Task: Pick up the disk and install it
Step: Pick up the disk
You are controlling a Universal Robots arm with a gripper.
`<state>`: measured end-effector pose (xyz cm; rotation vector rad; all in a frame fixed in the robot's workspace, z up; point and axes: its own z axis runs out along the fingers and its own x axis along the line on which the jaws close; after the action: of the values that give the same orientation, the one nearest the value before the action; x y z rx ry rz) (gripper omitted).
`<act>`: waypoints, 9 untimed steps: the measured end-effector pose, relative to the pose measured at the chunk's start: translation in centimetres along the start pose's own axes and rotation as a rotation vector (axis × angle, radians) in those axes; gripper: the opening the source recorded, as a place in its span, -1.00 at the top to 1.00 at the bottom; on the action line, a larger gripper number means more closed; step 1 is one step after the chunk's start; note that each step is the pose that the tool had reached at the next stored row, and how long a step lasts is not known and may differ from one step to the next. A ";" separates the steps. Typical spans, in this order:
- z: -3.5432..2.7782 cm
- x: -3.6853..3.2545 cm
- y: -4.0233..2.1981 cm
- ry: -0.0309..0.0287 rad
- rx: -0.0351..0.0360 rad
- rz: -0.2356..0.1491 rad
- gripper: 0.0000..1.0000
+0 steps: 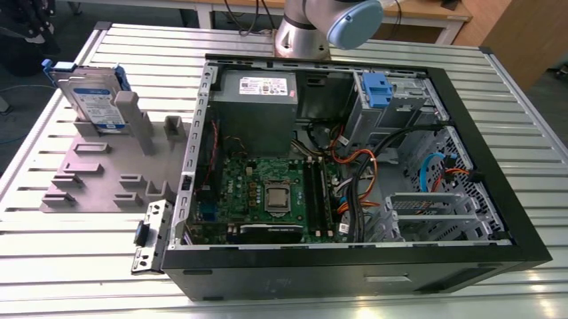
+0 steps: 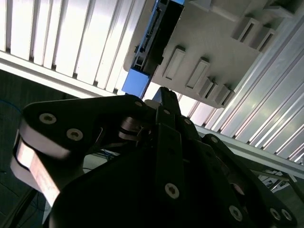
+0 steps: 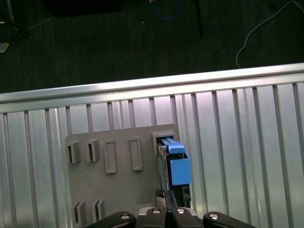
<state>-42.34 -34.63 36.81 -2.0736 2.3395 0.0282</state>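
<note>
exterior view high over open computer case (image 1: 355,262), both wrist views close above grey holder (image 3: 123,190) (image 2: 213,38)

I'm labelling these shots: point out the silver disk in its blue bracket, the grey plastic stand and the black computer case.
Silver disk in blue bracket (image 1: 90,98): exterior view, labelled face.
Grey plastic stand (image 1: 100,183): exterior view, flat base.
Black computer case (image 1: 310,272): exterior view, near side wall.

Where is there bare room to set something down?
Bare table slats at the exterior view's left, bordered by the grey fixture and the computer case. Crowded: the case interior, thick with cables; the disk stands in the fixture.
</note>
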 end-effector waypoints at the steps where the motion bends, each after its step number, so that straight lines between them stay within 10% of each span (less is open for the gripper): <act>1: 0.00 0.00 0.00 0.0000 0.0001 0.000 0.79; 9: 0.00 0.00 0.00 0.0005 0.0000 0.000 0.29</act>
<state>-42.34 -34.63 36.81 -2.0738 2.3397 0.0277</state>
